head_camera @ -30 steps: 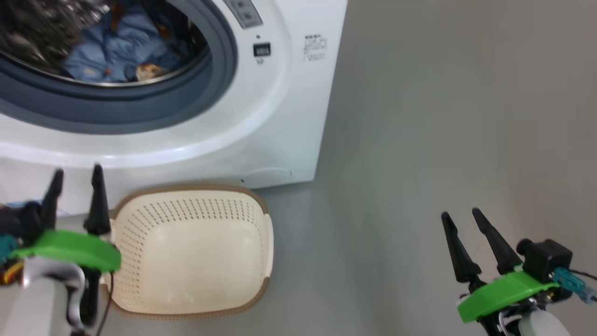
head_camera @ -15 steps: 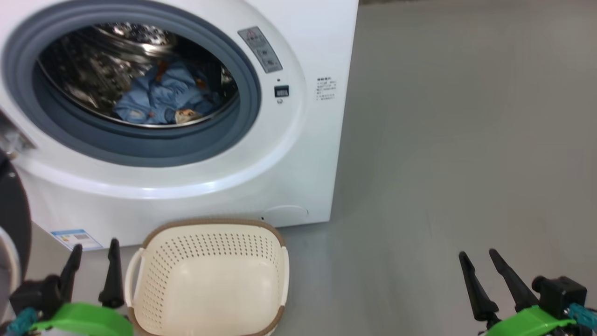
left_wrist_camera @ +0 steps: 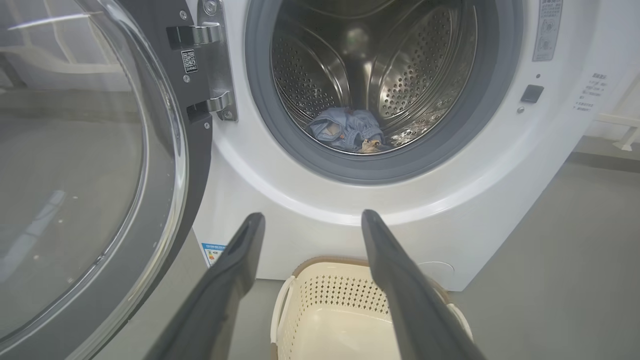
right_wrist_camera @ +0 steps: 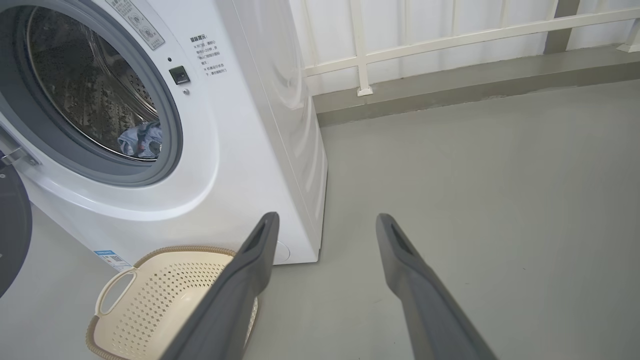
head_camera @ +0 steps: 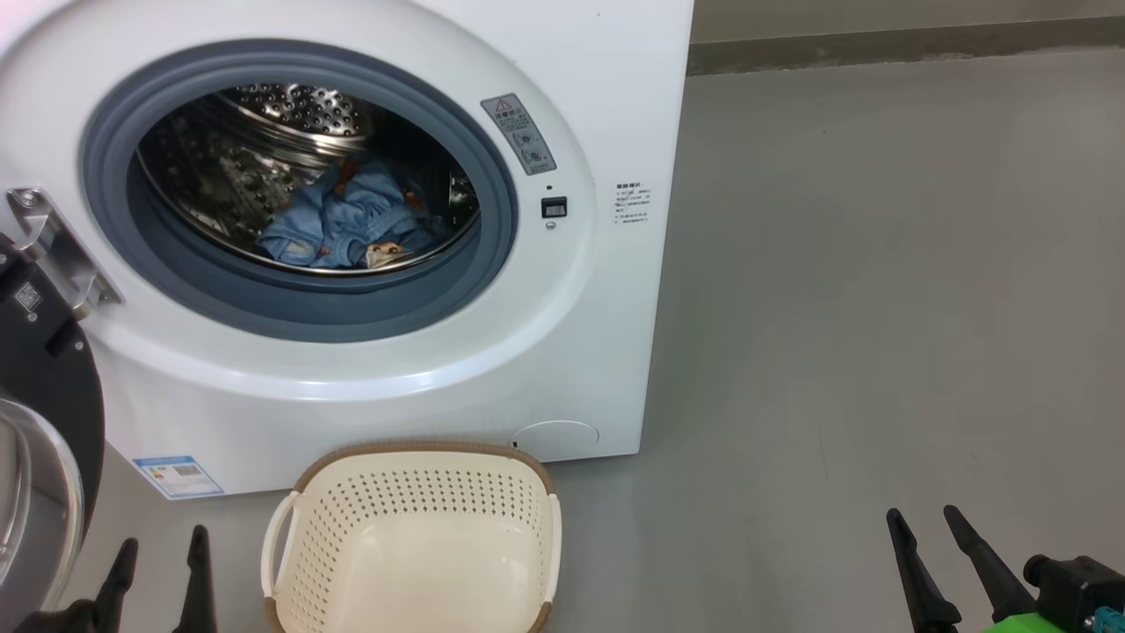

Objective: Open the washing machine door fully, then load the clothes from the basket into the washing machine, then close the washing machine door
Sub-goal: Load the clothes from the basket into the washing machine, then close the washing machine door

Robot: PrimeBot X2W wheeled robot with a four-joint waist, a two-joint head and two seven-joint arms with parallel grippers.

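Grey floor [head_camera: 879,308] spreads across the right of the head view. At upper left the washing machine [head_camera: 580,352] stands with the clothes [head_camera: 352,224] heaped low in its drum. The washing machine door [head_camera: 53,387] is cut off by the left edge, swung wide; the left wrist view shows its glass bowl and hinge [left_wrist_camera: 215,65]. The basket [head_camera: 413,501] sits bottom centre, just before the machine, its near end cropped. The left gripper [head_camera: 165,538] and right gripper [head_camera: 921,512], at the bottom corners, are spread wide, grasping nothing. A white railing [right_wrist_camera: 450,37] crosses the top of the right wrist view.

Head high, wrists low; all share basket [head_camera: 413,519].
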